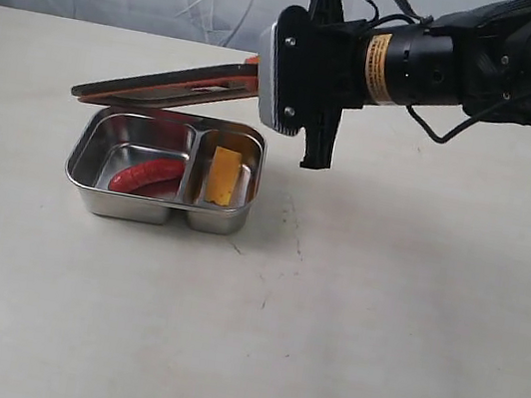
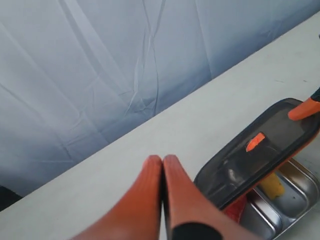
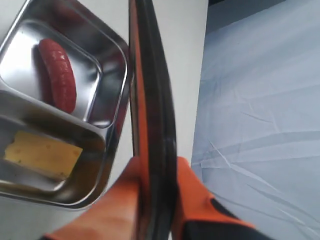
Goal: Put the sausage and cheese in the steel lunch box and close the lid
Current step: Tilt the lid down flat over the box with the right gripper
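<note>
Orange right claw pinches dark lid over shiny steel lunch box.

The table is pale and matte, faintly scuffed, with a few dark specks. Only the steel lunch box rests directly on it, sitting flat just below the right gripper's jaws and reaching out beyond their tips.

The right gripper holds the lid tilted over the steel lunch box. The sausage and cheese lie inside.
</note>
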You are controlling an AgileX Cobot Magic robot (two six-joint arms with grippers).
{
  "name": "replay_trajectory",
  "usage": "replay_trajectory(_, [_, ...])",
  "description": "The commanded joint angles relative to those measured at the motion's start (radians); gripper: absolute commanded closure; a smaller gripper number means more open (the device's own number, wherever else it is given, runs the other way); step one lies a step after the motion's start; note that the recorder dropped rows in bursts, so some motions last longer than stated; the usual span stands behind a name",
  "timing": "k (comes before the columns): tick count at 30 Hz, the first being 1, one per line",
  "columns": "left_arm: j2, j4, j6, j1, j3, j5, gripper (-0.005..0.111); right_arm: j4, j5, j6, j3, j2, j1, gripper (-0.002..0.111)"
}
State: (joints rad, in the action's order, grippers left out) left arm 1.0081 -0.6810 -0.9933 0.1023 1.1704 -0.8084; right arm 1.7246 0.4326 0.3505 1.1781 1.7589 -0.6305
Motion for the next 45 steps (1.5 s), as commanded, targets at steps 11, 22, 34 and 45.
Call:
replay_trajectory(11, [-0.137,0.046,0.104,-0.002,-0.004,0.040,0.106,-0.381,-0.034,-0.562,0.004,0.056,-0.049,0.109])
replay_trajectory(22, [-0.154,0.156,0.202,-0.002,-0.004,0.038,0.106,-0.385,-0.040,-0.657,0.000,0.135,-0.051,0.109])
replay_trajectory(34, [-0.154,0.159,0.202,-0.002,-0.004,0.038,0.106,-0.336,-0.040,-0.659,-0.104,0.133,-0.051,0.109])
replay_trajectory(45, [-0.154,0.153,0.204,-0.002,-0.004,0.040,0.106,-0.336,-0.046,-0.676,-0.157,0.133,-0.051,0.109])
